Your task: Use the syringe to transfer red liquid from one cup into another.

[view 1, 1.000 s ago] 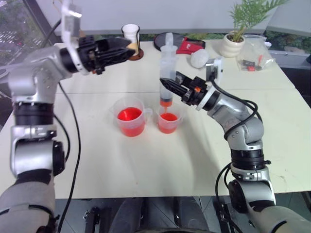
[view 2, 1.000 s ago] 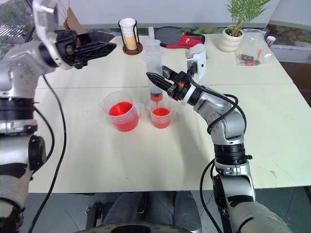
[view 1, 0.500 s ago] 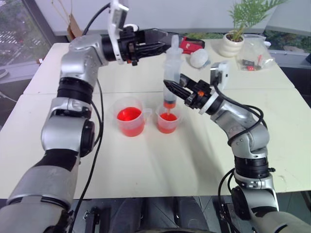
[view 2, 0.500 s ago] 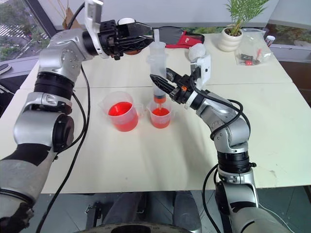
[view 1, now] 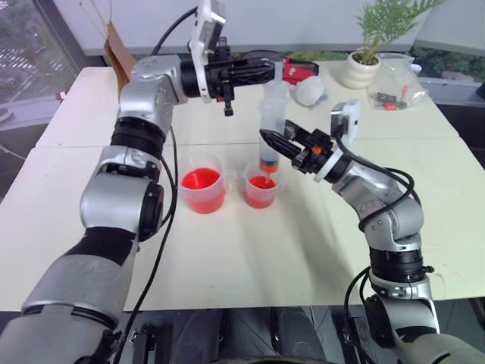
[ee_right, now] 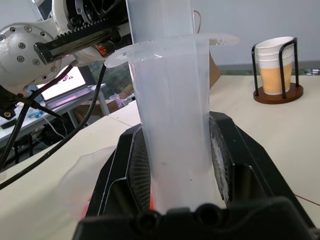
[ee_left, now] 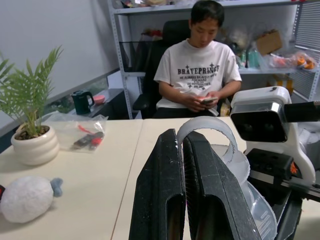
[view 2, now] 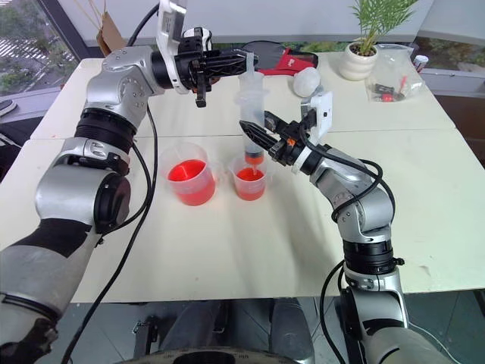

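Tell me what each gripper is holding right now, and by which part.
The right gripper clamps the syringe around its lower barrel, upright over the smaller cup. The left gripper is shut at the plunger top; whether it grips it is unclear.

Silver-grey arms, chunky black joint rings, loose black cables looping alongside. Left gripper (view 1: 274, 70): black toothed fingers, white camera block behind. Right gripper (view 1: 270, 139) same, tiny orange bit behind fingers.

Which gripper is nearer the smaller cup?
Right. The right gripper holds the syringe just above the smaller cup; the left gripper is higher, at the plunger top.
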`<act>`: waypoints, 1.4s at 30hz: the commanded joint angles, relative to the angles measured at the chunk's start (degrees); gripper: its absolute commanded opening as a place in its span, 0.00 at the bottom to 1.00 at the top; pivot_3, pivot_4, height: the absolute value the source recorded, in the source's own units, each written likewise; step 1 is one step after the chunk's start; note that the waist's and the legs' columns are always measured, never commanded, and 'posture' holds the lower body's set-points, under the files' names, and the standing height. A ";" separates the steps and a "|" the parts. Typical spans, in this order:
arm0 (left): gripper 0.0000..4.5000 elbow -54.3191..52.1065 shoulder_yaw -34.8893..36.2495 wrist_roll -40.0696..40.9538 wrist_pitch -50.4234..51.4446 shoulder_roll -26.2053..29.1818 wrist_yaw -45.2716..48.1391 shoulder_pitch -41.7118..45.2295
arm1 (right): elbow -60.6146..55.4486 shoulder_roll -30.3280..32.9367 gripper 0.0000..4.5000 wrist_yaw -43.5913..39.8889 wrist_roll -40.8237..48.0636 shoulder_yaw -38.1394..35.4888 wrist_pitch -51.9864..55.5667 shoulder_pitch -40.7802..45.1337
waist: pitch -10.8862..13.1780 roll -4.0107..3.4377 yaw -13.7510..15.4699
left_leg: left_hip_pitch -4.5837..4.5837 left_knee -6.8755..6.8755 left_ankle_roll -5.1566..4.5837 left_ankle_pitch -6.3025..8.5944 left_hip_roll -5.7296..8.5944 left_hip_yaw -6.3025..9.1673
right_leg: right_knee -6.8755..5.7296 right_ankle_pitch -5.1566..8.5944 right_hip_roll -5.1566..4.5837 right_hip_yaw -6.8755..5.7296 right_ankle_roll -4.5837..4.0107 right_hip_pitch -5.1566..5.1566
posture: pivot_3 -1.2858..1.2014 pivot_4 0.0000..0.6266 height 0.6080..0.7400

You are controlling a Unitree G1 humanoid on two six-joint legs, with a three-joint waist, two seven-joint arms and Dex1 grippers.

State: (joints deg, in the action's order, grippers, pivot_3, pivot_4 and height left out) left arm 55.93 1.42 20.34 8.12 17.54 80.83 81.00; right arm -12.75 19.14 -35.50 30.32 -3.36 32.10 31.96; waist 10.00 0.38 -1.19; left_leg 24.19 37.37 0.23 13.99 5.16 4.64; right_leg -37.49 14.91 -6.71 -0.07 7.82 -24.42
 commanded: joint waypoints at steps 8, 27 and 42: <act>0.01 -8.16 -1.59 -1.35 2.02 -2.56 -0.18 -8.81 | -4.29 0.92 0.29 1.63 1.98 -2.11 0.34 5.28 | 0.00 0.00 0.05 | 0.01 0.03 0.00 0.00 0.00 0.02 | 0.00 0.00 0.00 0.00 0.00 0.01 | 0.52 0.24 0.99; 0.32 -5.87 1.13 -0.49 3.45 -3.37 -2.77 -9.48 | -8.00 1.19 0.29 4.10 5.69 -3.28 4.69 8.11 | 0.00 0.00 0.11 | 0.03 0.07 0.00 0.00 0.00 0.02 | 0.00 0.00 -0.01 0.00 0.00 0.01 | 0.52 0.24 0.99; 0.75 -42.17 5.35 5.70 22.16 16.71 -5.89 -29.59 | 8.49 9.14 0.29 19.26 24.92 -22.76 27.25 22.22 | 0.00 -0.02 -0.73 | 0.06 0.03 0.02 -0.01 0.00 0.12 | -0.34 0.00 -0.09 0.03 -0.01 -0.06 | 0.52 0.24 0.99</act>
State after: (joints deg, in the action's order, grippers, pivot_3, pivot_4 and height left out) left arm 21.60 7.84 26.36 30.05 33.09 76.39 51.80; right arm -6.34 25.55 -18.94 50.02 -21.83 52.49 51.11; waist 10.00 0.36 -1.92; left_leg 24.28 37.44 0.25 13.98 5.17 4.78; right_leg -37.79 14.90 -6.82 -0.03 7.80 -24.47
